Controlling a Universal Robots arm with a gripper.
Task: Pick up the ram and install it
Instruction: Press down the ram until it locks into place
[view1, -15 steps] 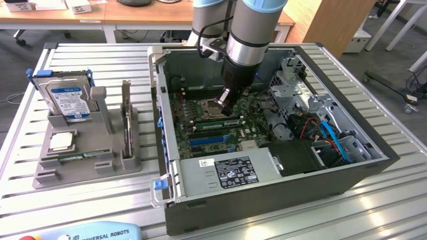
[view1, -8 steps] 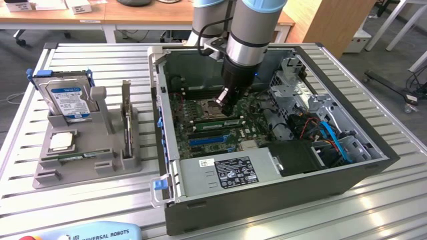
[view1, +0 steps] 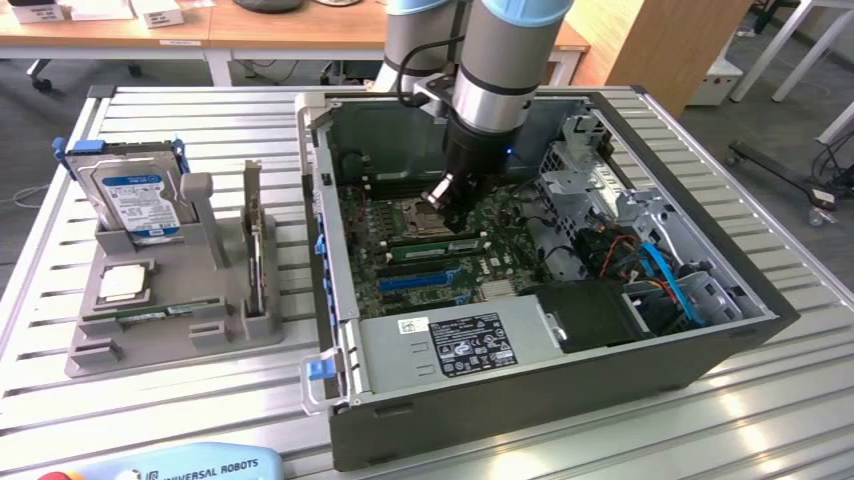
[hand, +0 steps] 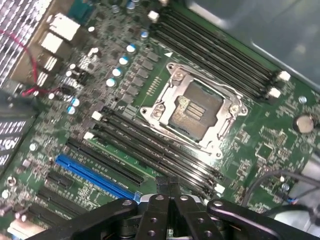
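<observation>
Taken from the exterior view's left: a grey holder sits on the slatted counter at about nine o'clock from the open computer case. It carries an upright silver-blue hard drive at its far end and a small square processor chip below that. Along the holder's near edge lies what looks like a thin green stick, possibly a second module, though the view is too poor to be sure.

Inside the case, the arm reaches down over the motherboard. The gripper has its jaws clenched, its tip just above the ram, which lies seated in a slot at about six o'clock from the processor socket. The ram's long axis runs from the exterior view's left to right, parallel to the blue slot nearer the camera.

In the wrist view the gripper presses closed over the black memory slots beside the socket.
</observation>
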